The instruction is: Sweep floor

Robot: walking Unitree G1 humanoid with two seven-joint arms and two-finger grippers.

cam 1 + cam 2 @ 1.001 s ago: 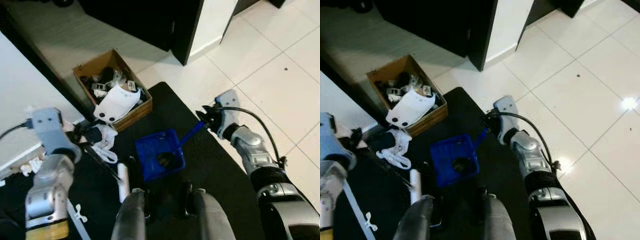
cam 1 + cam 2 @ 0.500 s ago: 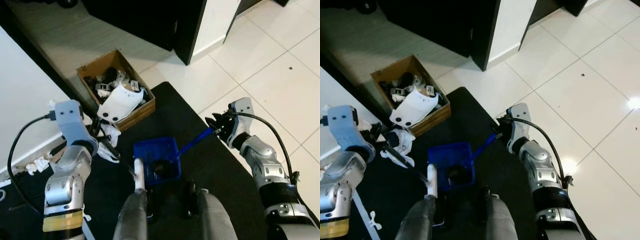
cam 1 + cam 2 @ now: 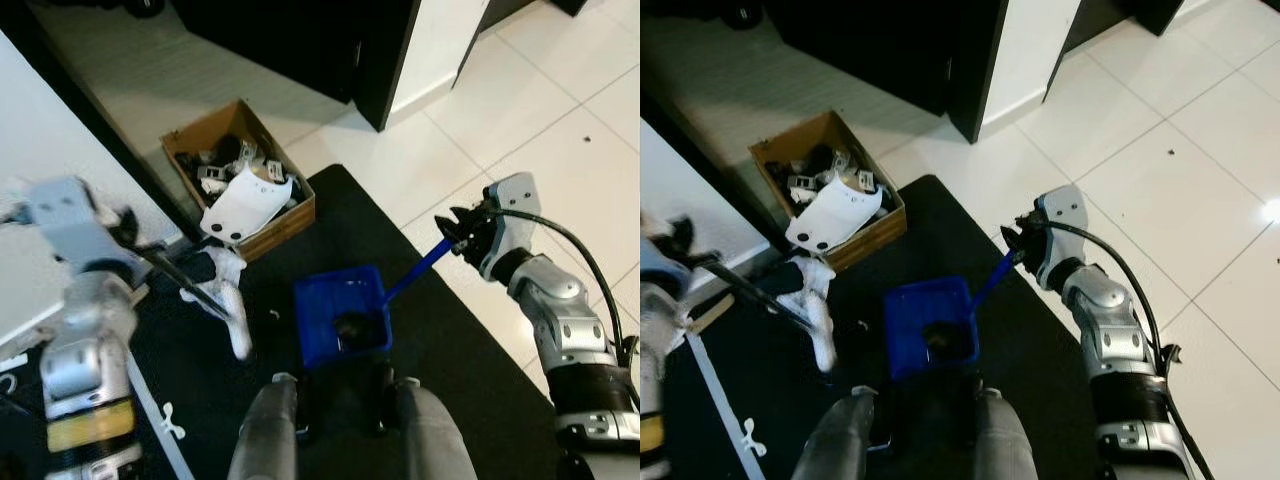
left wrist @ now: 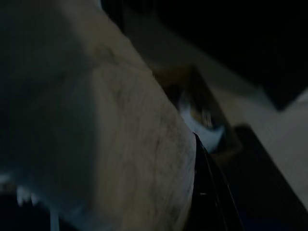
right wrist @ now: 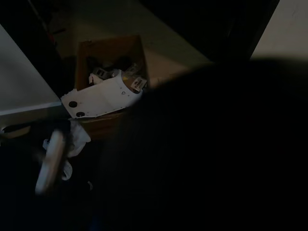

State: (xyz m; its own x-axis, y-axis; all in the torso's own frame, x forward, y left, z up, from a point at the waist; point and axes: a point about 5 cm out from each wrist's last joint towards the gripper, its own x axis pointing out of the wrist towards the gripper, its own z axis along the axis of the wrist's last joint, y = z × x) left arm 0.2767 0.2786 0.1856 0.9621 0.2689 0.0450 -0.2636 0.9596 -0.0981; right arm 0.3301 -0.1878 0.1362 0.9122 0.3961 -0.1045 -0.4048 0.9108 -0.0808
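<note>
- I take the blue dustpan point(image 3: 340, 320) as my landmark; it sits on the black mat point(image 3: 450, 330), just ahead of the robot's two grey legs point(image 3: 270, 430).
- A dark clump of debris point(image 3: 352, 325) lies inside the dustpan, toward its right side.
- The dustpan's blue handle point(image 3: 420, 268) rises up and to the right from the pan, out to my right gripper point(image 3: 462, 228).
- The right gripper is clenched around the top end of that handle, up and to the right of the pan, near the mat's edge by the white tiles point(image 3: 540, 130).
- To the left of the dustpan, a thin dark broom stick point(image 3: 185, 280) slants down from my left gripper point(image 3: 125, 235) to a white brush head point(image 3: 238, 325) lifted just above the mat.
- The left gripper is blurred; it looks closed on the stick, but I cannot tell for certain.
- A cardboard box point(image 3: 290, 215) holding small parts and a white curved shell point(image 3: 245, 205) stands beyond the dustpan, up and to the left, at the mat's far edge.
- A white cloth point(image 3: 225, 265) lies between the box and the brush head.
- The left wrist view is dark and blurred, with a pale surface close up.
- In the right wrist view I make out the box and shell dimly.
</note>
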